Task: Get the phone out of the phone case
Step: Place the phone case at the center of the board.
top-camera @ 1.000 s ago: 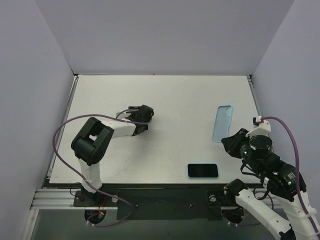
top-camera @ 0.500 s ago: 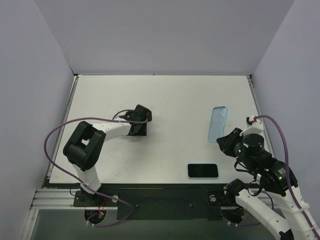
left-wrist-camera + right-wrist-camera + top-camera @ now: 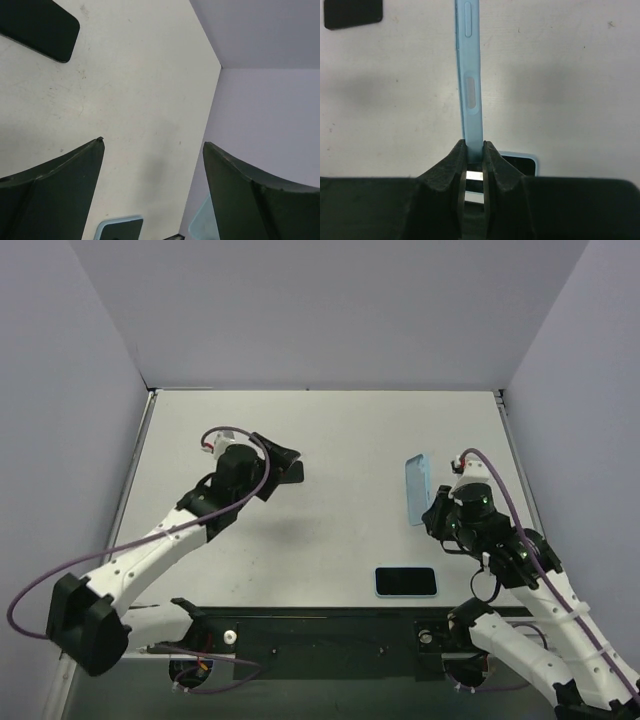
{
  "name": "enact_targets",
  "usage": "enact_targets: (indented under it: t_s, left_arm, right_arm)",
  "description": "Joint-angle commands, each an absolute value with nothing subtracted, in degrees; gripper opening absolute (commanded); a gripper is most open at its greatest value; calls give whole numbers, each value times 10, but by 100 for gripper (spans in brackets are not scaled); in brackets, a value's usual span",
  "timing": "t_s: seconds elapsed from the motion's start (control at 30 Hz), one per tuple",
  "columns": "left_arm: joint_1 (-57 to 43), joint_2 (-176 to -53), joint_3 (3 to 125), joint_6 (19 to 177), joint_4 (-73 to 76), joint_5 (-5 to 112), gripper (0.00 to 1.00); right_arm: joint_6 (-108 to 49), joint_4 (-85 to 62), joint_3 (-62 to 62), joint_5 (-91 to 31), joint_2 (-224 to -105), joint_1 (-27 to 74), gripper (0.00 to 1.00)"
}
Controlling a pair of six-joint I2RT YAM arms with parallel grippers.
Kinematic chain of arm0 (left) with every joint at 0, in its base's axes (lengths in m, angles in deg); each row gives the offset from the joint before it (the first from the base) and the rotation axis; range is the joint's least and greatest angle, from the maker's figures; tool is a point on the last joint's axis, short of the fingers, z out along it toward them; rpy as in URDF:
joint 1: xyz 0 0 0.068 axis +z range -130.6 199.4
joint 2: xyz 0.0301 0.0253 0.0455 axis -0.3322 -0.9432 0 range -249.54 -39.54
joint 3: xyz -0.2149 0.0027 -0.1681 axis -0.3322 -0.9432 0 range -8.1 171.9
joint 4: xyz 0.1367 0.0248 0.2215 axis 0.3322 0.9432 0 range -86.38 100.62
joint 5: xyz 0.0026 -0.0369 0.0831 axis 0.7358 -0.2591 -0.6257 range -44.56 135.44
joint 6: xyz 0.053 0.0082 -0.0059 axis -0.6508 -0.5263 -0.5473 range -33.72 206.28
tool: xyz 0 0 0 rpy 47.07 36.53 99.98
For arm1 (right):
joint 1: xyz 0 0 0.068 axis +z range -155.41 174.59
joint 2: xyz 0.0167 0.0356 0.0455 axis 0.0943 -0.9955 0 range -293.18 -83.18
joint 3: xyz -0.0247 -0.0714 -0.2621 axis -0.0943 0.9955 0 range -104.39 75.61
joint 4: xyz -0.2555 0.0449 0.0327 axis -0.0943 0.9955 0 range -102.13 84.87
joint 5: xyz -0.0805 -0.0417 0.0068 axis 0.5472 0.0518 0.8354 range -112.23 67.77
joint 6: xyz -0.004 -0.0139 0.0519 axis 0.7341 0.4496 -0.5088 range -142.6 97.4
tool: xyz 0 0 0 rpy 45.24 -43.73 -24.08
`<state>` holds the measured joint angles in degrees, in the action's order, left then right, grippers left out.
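Note:
The light blue phone case (image 3: 415,490) is held on edge above the table; the right wrist view shows its thin side (image 3: 470,75). My right gripper (image 3: 433,516) is shut on its lower end, with both fingers pressed against the case (image 3: 475,147). The phone (image 3: 406,582), with a dark screen and a blue rim, lies flat on the table near the front edge, apart from the case. It shows behind my right fingers (image 3: 520,162) and low in the left wrist view (image 3: 117,229). My left gripper (image 3: 283,462) is wide open and empty above the table (image 3: 153,142).
A black flat rectangular object (image 3: 35,25) lies on the white table (image 3: 350,440) near my left gripper, and shows far off in the right wrist view (image 3: 352,12). Grey walls stand on three sides. The case's edge shows in the left wrist view (image 3: 205,222).
My right gripper has lowered the case a little, turned it on edge and carried it left. My left arm has risen off the table and swung up and back.

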<state>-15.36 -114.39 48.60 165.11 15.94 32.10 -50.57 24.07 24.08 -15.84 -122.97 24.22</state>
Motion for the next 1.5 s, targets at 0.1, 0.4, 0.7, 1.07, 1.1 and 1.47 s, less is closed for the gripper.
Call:
enact_targets:
  t_s: [0.1, 0.4, 0.7, 1.07, 1.1, 1.47]
  left_arm:
    - [-136, -912, 358, 1416, 98, 336, 91]
    - [-133, -875, 433, 1309, 224, 380, 90]
    - [-132, -828, 416, 1322, 241, 379, 90]
    - [-132, -794, 459, 1287, 301, 355, 90]
    - [-132, -794, 461, 1287, 303, 351, 90]
    - [-134, -783, 463, 1286, 314, 345, 90]
  right_arm:
    - [-404, 241, 182, -161, -1333, 234, 0]
    - [-730, 4, 250, -185, -1414, 180, 0]
    - [-1028, -408, 434, 204, -1515, 207, 0]
    - [-1284, -529, 368, 281, -1797, 242, 0]
    - [-1289, -534, 364, 287, -1813, 244, 0]
    - [-1378, -395, 302, 308, -1845, 273, 13]
